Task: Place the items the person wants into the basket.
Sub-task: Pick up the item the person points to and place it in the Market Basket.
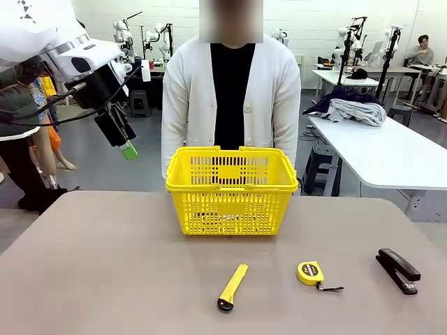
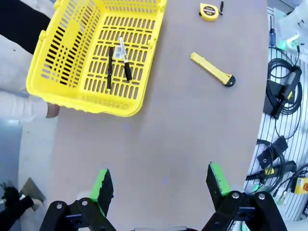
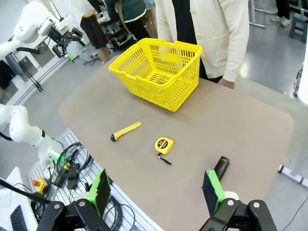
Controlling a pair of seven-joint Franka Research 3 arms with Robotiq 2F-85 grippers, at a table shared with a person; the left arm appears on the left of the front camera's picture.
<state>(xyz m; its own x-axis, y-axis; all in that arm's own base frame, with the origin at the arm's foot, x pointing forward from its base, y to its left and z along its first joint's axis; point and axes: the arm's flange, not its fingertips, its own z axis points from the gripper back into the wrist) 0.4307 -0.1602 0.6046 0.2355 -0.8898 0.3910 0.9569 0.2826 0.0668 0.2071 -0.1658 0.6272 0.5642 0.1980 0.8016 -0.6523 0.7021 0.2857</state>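
Note:
The yellow basket (image 1: 230,209) stands at the table's far middle, in front of the person (image 1: 188,98) in the white cardigan. In the left wrist view two markers lie on the floor of the basket (image 2: 84,103): a slim black one (image 2: 110,67) and a white and black one (image 2: 124,58). The round yellow tape measure (image 1: 310,273) rests on the table front right of the basket (image 3: 185,82), also seen as a tape measure (image 3: 163,145) from the right wrist. My left gripper (image 1: 122,143) hangs open, high at the left. My right gripper (image 3: 156,190) is open above the table's near edge.
A yellow utility knife (image 1: 232,286) lies front centre, left of the tape measure (image 2: 209,11). A black stapler (image 1: 398,270) lies at the front right. The person's hand (image 3: 226,83) rests by the table's far edge. Cables (image 2: 281,96) lie below the table's edge.

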